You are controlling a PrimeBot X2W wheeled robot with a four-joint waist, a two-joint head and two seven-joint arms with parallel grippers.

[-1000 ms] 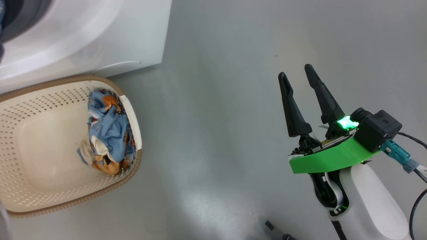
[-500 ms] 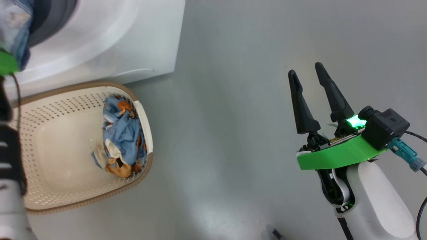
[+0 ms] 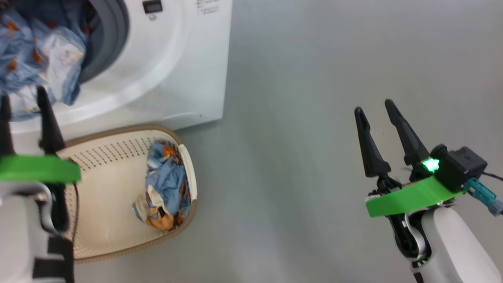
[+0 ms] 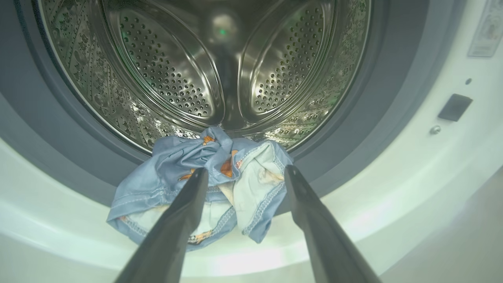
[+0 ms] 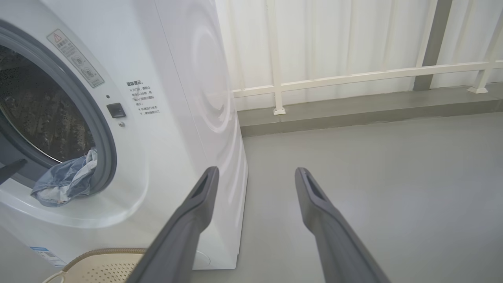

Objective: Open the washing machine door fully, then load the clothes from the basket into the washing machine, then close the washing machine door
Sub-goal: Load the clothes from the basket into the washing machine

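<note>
The white washing machine (image 3: 177,78) stands at the upper left, its steel drum (image 4: 220,70) open; the washing machine door is out of view. One bundle of light blue clothes (image 4: 220,173) hangs over the grey gasket (image 4: 59,149), half out of the drum. My left gripper (image 4: 245,173) is open just before it, one finger either side of the fabric's lower folds, not pinching it. A second bundle (image 3: 167,184) lies at the right end of the cream basket (image 3: 114,243) on the floor before the machine. My right gripper (image 3: 374,108) hovers open over the floor, nothing between its fingers.
Grey floor (image 3: 294,118) stretches to the right of the machine and basket. Behind it are a white railing (image 5: 353,76) and a low grey kerb (image 5: 353,108). The basket's rim (image 5: 98,251) sits close against the machine's front.
The head camera has swung, so more of the machine's opening shows. My left gripper has come into the head view, open, in front of the draped clothes. The right gripper stays open.
</note>
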